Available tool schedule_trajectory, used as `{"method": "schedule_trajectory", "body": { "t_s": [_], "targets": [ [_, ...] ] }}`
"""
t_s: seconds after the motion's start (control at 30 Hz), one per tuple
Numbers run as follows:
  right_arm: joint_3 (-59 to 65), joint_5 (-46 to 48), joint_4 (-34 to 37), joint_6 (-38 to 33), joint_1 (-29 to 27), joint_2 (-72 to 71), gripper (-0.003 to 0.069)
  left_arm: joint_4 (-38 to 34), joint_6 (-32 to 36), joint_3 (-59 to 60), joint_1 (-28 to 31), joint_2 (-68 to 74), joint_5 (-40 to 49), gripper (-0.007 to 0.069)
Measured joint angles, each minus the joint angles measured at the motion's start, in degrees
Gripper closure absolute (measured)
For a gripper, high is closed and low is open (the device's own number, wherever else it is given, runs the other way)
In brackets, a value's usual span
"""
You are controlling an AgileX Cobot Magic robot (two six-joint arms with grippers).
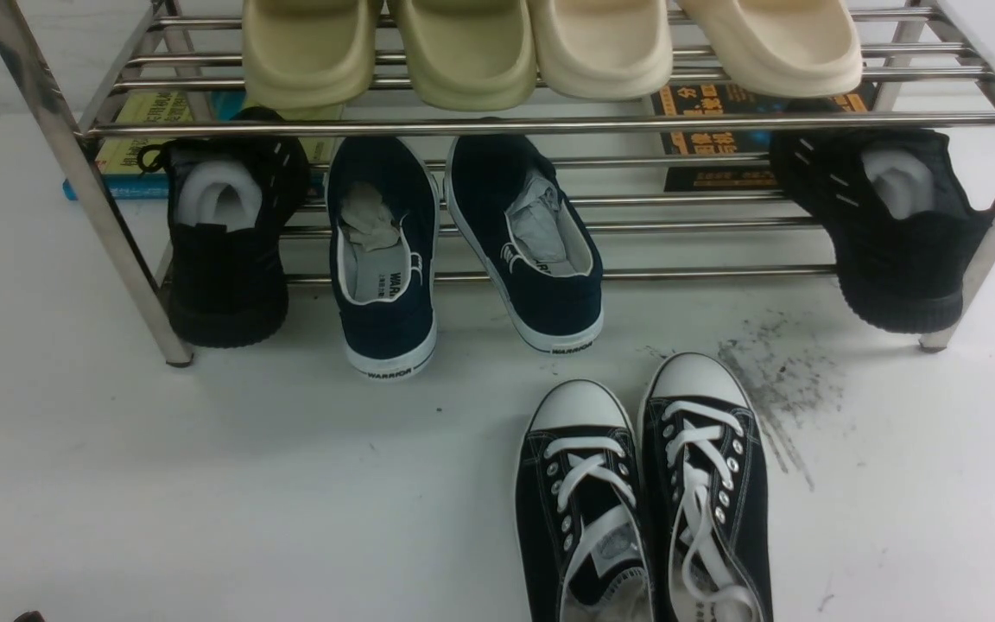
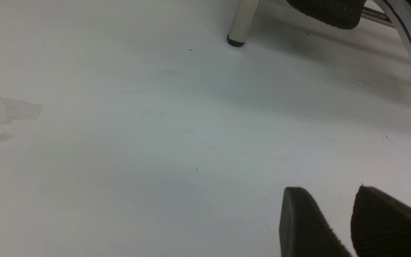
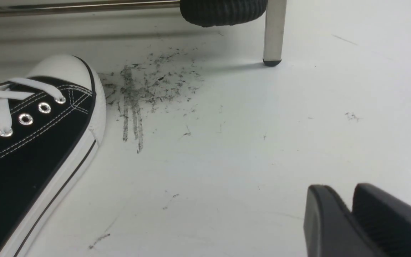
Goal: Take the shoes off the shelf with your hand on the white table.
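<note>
You are seeing the shoes [image 1: 644, 492] sitting on the table [image 1: 204, 484] before the shelf [image 1: 549, 125], while only the right wrist view is showing the empty right end effector [image 3: 348, 200] narrowly parted.

Black canvas lace-up shoes [image 1: 644, 492]: matt cloth, glossy white rubber toe caps, metal eyelets. Tubular steel shelf [image 1: 549, 125]: polished, reflective. Smooth white table [image 1: 204, 484]: satin finish, grey scuff streaks [image 3: 145, 85]. Cream slippers [image 1: 549, 47]: matt foam.
</note>
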Motion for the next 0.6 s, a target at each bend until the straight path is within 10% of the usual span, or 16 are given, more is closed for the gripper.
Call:
{"method": "schedule_trajectory", "body": {
  "t_s": [0.6],
  "targets": [
    [0.00,0.00,0.00,0.00,0.00,0.00,0.0496,0.00,0.00,0.00,0.00,0.00,0.00,0.0383]
  ]
}}
